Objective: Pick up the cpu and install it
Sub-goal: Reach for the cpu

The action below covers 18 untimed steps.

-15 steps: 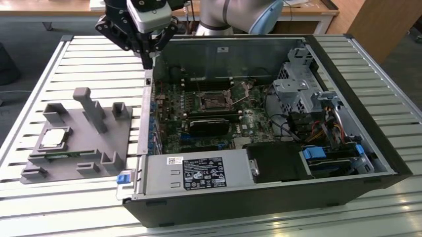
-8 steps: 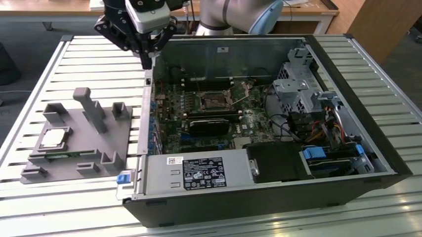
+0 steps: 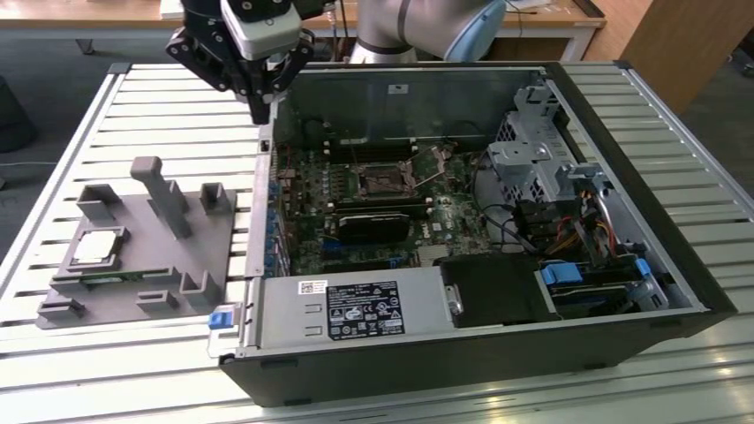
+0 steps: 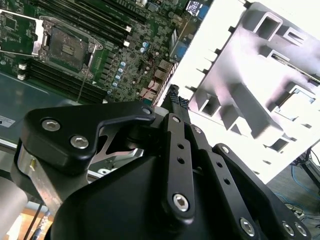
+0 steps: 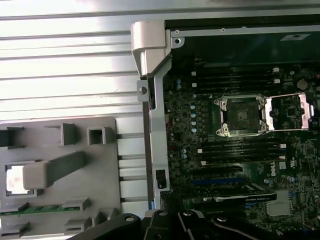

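The gripper [image 3: 260, 113], clenched on nothing, hangs upper left in the exterior view, while the cpu [image 3: 94, 247] sits nested in the tray [image 3: 118, 305] for pickup and the socket [image 3: 383, 183] lies open.

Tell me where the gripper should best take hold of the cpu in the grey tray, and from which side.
Probably from straight above, pinching two opposite edges of the cpu. It lies flat, metal top up, in a recess of the grey fixture tray; being thin, it offers little side face, and the upright pegs nearby would hinder a sideways approach.
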Motion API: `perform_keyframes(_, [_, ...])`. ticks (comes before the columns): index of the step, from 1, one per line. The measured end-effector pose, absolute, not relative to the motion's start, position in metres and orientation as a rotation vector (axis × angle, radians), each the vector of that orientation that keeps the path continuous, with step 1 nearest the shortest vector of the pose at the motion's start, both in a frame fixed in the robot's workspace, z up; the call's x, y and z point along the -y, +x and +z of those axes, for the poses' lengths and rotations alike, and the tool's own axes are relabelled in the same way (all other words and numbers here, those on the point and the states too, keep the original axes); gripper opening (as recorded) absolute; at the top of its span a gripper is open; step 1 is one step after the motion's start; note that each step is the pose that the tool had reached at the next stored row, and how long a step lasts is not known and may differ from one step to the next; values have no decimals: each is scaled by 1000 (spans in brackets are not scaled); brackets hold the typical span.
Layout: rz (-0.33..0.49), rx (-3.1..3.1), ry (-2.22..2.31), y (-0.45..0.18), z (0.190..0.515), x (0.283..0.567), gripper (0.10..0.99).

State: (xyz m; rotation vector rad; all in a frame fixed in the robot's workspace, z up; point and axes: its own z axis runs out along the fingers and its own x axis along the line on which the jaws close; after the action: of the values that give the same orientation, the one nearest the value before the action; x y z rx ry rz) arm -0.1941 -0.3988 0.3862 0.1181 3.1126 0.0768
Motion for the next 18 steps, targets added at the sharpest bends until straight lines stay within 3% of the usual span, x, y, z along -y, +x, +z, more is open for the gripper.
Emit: perform_keyframes(18, [78, -3113, 118, -198, 386, 399, 106])
